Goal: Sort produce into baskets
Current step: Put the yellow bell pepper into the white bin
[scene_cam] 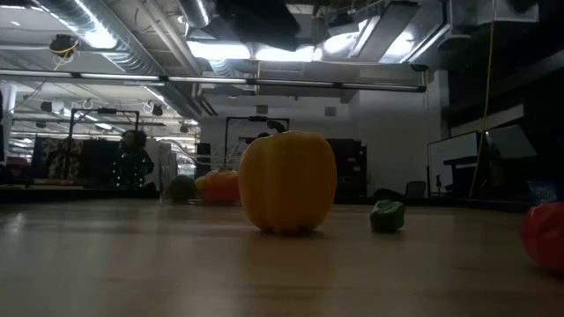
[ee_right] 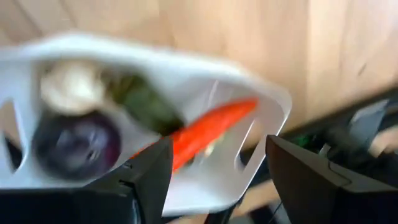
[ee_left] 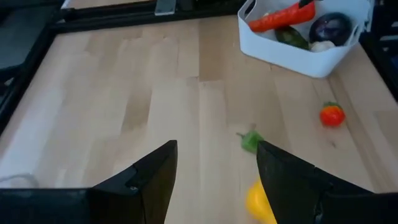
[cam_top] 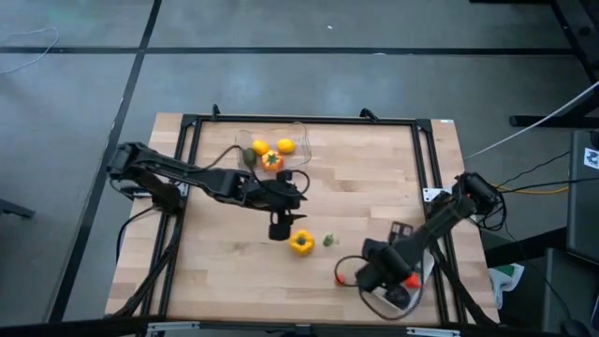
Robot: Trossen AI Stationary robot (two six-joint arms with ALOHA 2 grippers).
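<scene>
Now I am partway through the sort: several pieces already lie in the two containers, and three loose pieces wait on the table.

My left gripper hangs over the middle of the table with its two fingers parted and nothing between them. Closest to those fingers, just below and slightly past the one nearer the white tray, sits the yellow pepper, upright on the wood. A little farther on lies a small green piece, and well beyond it, off toward the tray, an orange tomato with a green top. Farthest off is the white tray, holding a red carrot-like piece, a green vegetable, a purple ball and a white garlic.

I judge the pepper is the next pick. The move calls for bringing the fingers down astride it and centring them first, because the pepper sits off to one side of the gap. It looks wide for this opening, so I may need to spread the fingers more.

My right gripper hovers over the white tray, fingers apart and empty, with the carrot-like piece straight ahead of them and the purple ball off to the left.

Behind my left arm, the clear tub holds two lemons and other produce.

Nothing blocks the pepper, though the green piece lies near enough to be nudged.
</scene>
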